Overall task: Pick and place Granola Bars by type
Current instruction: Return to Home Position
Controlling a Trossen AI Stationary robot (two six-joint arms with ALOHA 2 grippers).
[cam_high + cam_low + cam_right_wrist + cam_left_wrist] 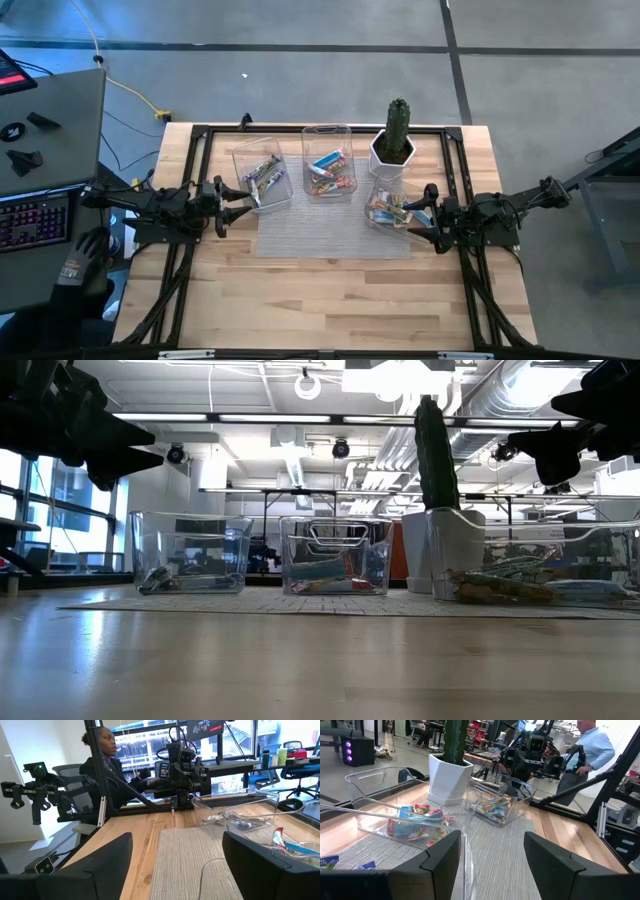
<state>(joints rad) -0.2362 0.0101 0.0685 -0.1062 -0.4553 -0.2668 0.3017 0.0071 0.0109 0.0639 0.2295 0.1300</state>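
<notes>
Left pincer (248,200) and right pincer (410,220) gape; clear bins (326,127) blur Granola Bars (332,172)

The light wooden butcher-block table (330,300) carries a grey woven rectangular mat (335,235) across its middle. Three clear plastic bins stand at the mat's far left corner (238,160), far edge (328,135) and right edge (372,222). A white angular pot (385,165) with a green cactus stands between the latter two.
</notes>
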